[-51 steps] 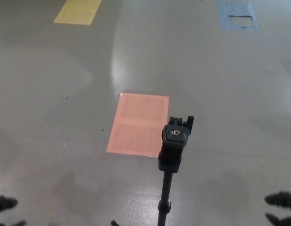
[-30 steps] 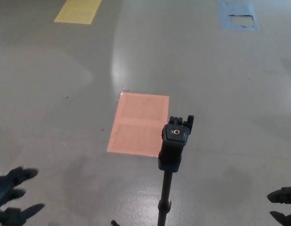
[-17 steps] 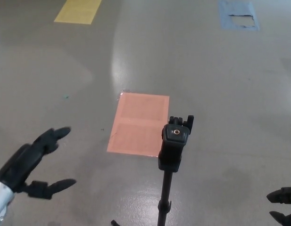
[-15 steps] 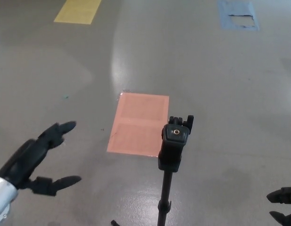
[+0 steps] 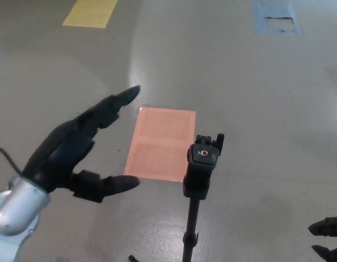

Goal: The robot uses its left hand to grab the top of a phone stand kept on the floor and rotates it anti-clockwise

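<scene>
A black phone stand (image 5: 202, 169) rises on a thin pole from the grey floor at the lower middle of the head view, its clamp head topped by a small orange ring. My left hand (image 5: 75, 148) hangs to the left of the stand's head, open, fingers stretched toward the far right and thumb pointing at the stand, a clear gap between them. Only the fingertips of my right hand (image 5: 326, 237) show at the lower right corner, well away from the stand.
A salmon rectangle (image 5: 161, 143) is taped on the floor just behind the stand. A yellow patch (image 5: 90, 12) lies at the far left and a blue patch (image 5: 274, 17) at the far right. A stand leg tip (image 5: 133, 258) shows at the bottom edge.
My left hand has come up from the lower left corner and moved right toward the stand's head, its fingers spreading. The stand and my right hand have stayed still.
</scene>
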